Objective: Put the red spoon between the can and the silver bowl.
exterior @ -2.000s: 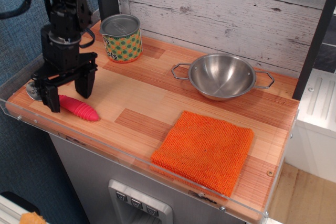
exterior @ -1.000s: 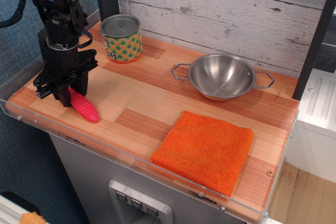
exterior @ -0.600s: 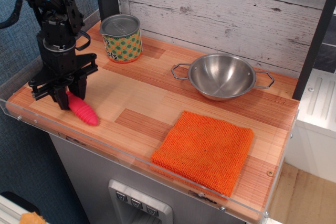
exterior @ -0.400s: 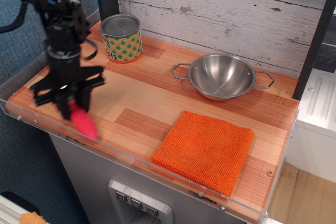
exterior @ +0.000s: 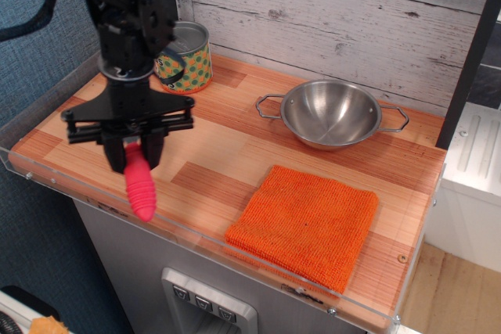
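Pincer (exterior: 135, 156) clamped on the red spoon (exterior: 140, 184), handle sticking out toward the front, off the table (exterior: 235, 134). Can (exterior: 186, 56) just behind; silver bowl (exterior: 332, 113) far right, cloth (exterior: 307, 220) front-right.

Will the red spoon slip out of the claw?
Probably not: the claw looks clamped on the red spoon, whose ribbed handle likely gives grip. It sticks out toward the front, so it seems stiff. Set down, the rounded handle might roll a little.
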### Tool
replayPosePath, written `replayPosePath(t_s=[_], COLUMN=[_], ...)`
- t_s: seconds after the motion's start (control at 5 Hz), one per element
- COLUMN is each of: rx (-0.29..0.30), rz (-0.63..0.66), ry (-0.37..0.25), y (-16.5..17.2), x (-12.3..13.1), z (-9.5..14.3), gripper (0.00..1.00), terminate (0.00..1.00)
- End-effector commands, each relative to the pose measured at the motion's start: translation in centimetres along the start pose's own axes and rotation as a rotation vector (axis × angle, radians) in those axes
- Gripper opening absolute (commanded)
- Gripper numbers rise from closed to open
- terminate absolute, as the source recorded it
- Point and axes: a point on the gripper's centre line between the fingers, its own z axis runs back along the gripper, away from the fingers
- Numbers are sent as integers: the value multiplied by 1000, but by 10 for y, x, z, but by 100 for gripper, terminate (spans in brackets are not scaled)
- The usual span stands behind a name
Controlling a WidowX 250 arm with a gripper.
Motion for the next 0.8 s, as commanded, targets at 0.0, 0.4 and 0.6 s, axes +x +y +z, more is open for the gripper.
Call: replayPosePath(t_s=[0.0, 0.4, 0.6], rx=[-4, -126, -183], rz=[-295, -618, -716], ry=[-68, -52, -53], y=[-11, -30, -41], x=[9, 42, 54], z=[17, -1, -10], gripper=[0, 0, 0], terminate=[0, 0, 0])
